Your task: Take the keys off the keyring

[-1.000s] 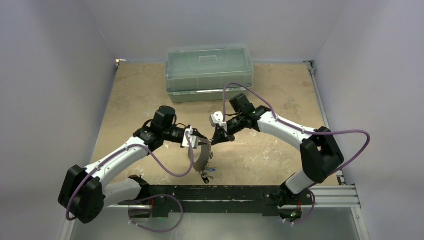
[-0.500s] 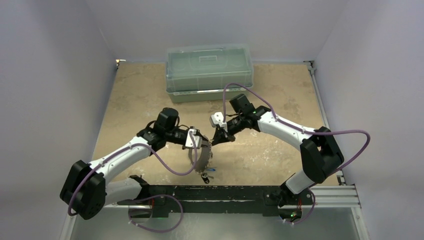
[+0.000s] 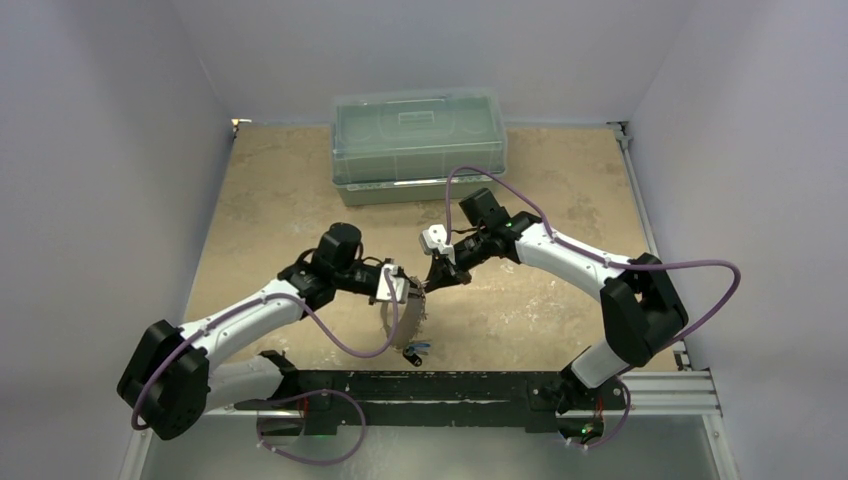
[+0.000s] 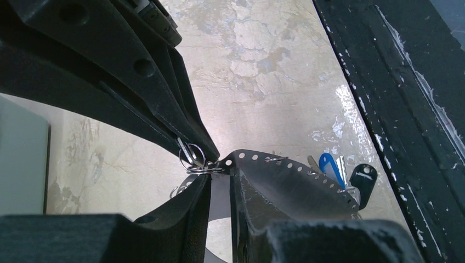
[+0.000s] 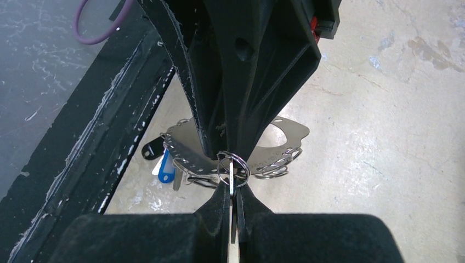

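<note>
The keyring (image 3: 404,322) is a flat grey metal loop with punched holes along its edge, hanging between my grippers. My left gripper (image 3: 404,291) is part open around its top edge; the loop also shows in the left wrist view (image 4: 290,183). My right gripper (image 3: 428,284) is shut on a thin silver key (image 5: 231,178) that hangs on a small split ring (image 5: 233,167) at the loop's top. A blue-headed key (image 4: 329,166) and a black-headed key (image 4: 363,178) hang at the loop's low end, near the table. More empty split rings (image 5: 277,167) hang on the loop (image 5: 285,130).
A clear green-tinted lidded box (image 3: 418,145) stands at the back of the tan table. The black base rail (image 3: 480,385) runs along the near edge, just below the hanging keys. Grey walls close in left, right and back.
My left arm has moved a little right and towards the near edge, carrying the loop closer under the right gripper. The right arm has stayed put.
</note>
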Robot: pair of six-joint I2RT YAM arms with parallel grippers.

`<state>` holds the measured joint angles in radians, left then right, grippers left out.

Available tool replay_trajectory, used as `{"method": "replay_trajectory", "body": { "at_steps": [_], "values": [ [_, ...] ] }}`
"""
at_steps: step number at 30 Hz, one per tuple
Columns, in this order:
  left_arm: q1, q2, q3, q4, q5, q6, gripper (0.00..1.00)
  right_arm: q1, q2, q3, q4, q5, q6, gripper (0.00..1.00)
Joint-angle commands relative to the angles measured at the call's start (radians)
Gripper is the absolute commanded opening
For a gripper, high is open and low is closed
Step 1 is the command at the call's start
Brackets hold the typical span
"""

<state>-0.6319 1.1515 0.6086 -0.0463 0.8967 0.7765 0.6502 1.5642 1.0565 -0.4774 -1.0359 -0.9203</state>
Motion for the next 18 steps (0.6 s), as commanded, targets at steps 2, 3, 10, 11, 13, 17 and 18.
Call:
{"method": "replay_trajectory", "body": {
  "at_steps": [2,3,10,11,13,17,18],
  "values": [
    [-0.019,-0.034,-0.041,0.197,-0.001,-0.179,0.19,0.008,-0.028,0.035,0.043,-0.021,0.006,0.00],
    [-0.020,-0.037,-0.048,0.215,-0.006,-0.201,0.19,0.007,-0.027,0.033,0.044,-0.022,0.006,0.00],
    [-0.022,-0.060,-0.078,0.288,-0.046,-0.340,0.01,0.007,-0.025,0.033,0.045,-0.021,0.009,0.00],
    [-0.022,-0.063,-0.082,0.300,-0.054,-0.362,0.00,0.007,-0.024,0.033,0.043,-0.020,0.009,0.00],
    [-0.022,-0.072,-0.090,0.322,-0.073,-0.408,0.00,0.008,-0.025,0.034,0.040,-0.017,0.007,0.00],
    [-0.022,-0.082,-0.107,0.337,-0.144,-0.527,0.00,0.004,-0.031,0.033,0.023,-0.010,-0.008,0.00],
    [-0.021,-0.086,-0.113,0.343,-0.162,-0.553,0.00,0.005,-0.032,0.033,0.017,-0.008,-0.014,0.00]
  ]
}}
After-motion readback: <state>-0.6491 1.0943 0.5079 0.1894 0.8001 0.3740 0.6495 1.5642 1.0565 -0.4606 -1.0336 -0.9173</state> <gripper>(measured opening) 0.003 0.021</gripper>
